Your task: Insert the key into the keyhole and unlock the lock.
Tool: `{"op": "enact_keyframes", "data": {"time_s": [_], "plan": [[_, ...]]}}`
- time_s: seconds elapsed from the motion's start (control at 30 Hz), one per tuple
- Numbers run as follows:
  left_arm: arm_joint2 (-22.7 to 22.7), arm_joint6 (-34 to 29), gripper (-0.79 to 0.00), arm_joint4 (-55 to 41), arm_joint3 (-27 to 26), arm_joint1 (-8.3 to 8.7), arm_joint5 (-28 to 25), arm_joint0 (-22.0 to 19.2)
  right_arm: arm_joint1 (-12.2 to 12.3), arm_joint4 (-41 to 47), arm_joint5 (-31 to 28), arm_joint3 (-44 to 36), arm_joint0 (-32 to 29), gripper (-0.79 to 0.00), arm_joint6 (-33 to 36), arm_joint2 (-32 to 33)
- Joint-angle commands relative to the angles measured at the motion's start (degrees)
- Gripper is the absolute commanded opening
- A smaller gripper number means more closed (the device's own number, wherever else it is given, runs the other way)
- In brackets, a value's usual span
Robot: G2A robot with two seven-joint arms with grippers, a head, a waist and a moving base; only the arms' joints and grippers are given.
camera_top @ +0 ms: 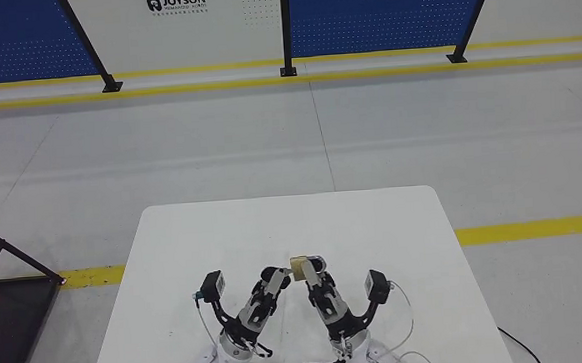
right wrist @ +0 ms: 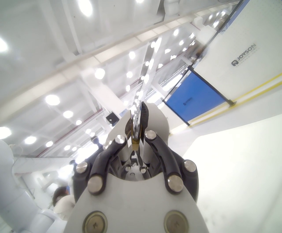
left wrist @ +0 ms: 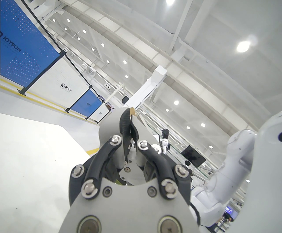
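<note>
While our right gripper (right wrist: 139,111) clamps the lock (right wrist: 134,134) and left gripper (left wrist: 128,118) pinches the key (left wrist: 132,110), we should align them squarely.

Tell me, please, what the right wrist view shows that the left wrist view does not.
Right wrist view, not the left: the right gripper shut on a shiny metal piece with a brass-coloured end toward the palm. Left wrist view, not the right: the left gripper, shut, with a small tan edge at its tips; anything held between is hidden. Both: a corner of the white table and blue and white panels beyond it.
</note>
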Motion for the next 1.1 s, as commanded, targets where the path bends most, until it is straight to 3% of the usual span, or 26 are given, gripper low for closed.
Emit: {"op": "enact_keyframes", "data": {"time_s": [0.0,0.73,1.07], "plan": [[-0.1,0.2,-0.785,0.4,0.0,0.06,0.0,0.0,0.0,-0.2,0.2,-0.1,-0.1,-0.785,0.3,0.1],[-1.3,7.0,-0.785,11.3,1.8,-0.58,0.3,0.3,0.0,0.5,1.8,-0.9,-0.8,-0.785,4.3,1.0],[-1.8,12.8,-0.785,19.6,1.9,-1.1,4.2,0.3,0.0,0.7,2.3,-1.2,-1.1,-0.785,5.3,1.3]]}}
